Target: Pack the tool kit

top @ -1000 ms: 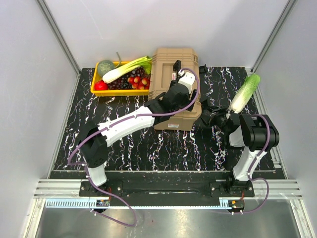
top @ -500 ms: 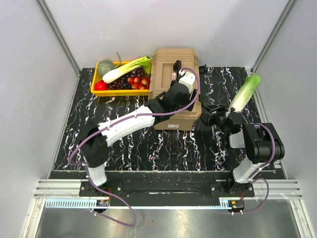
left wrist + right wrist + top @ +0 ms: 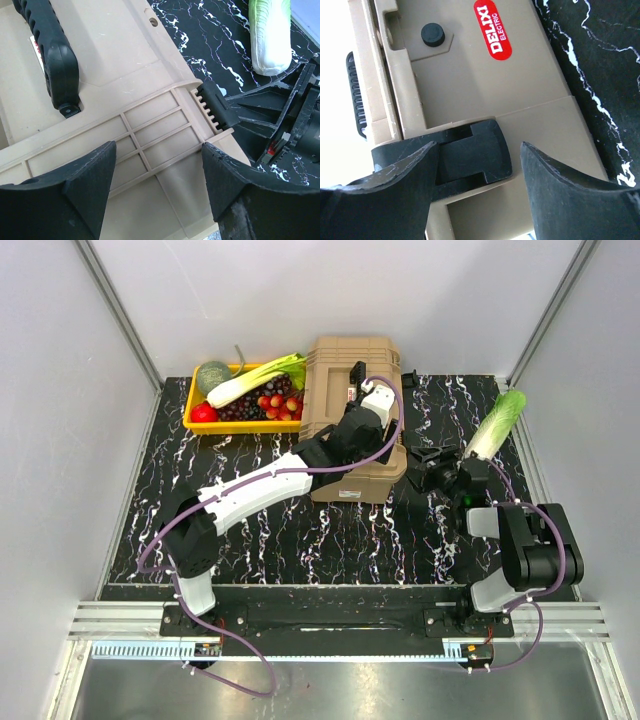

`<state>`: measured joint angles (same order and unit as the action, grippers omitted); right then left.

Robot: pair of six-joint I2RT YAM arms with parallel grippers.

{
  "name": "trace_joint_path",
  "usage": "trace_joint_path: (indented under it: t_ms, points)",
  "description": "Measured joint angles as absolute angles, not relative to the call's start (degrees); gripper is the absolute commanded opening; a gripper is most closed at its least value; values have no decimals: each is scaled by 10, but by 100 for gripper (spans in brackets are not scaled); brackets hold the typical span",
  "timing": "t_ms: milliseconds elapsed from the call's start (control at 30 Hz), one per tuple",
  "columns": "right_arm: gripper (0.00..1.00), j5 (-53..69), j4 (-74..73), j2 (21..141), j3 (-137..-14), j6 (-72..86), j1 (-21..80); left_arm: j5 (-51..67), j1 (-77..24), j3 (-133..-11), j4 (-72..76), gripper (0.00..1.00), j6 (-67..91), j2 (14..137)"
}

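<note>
The left tool (image 3: 157,165) hangs with jaws apart over the closed tan toolbox (image 3: 115,65), while the right tool (image 3: 477,160), also apart, flanks its black latch (image 3: 482,147).

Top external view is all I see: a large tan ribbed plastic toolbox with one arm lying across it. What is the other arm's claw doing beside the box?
Observer: The right gripper is open, its fingers either side of a black plastic latch on the toolbox wall.
Operator: Is it pinching that latch?
Observer: Not visibly; one finger stands clear of it, with tan plastic showing between.
Operator: And the arm on top?
Observer: The left gripper is open too, above the ribbed corner of the lid, gripping nothing.
</note>
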<state>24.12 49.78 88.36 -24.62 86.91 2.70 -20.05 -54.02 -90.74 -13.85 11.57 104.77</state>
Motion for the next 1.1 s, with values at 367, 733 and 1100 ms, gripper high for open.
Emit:
trace_joint_path:
  t_ms: [367, 733, 1100]
  points:
    - [89, 204, 543, 904, -225, 910, 44, -199, -540, -912, -143, 72, 116, 1050]
    - [71, 154, 718, 1001, -192, 1068, 81, -198, -539, -922, -151, 71, 116, 1055]
    - [47, 118, 719, 996, -192, 1097, 91, -199, -539, -923, -151, 71, 116, 1056]
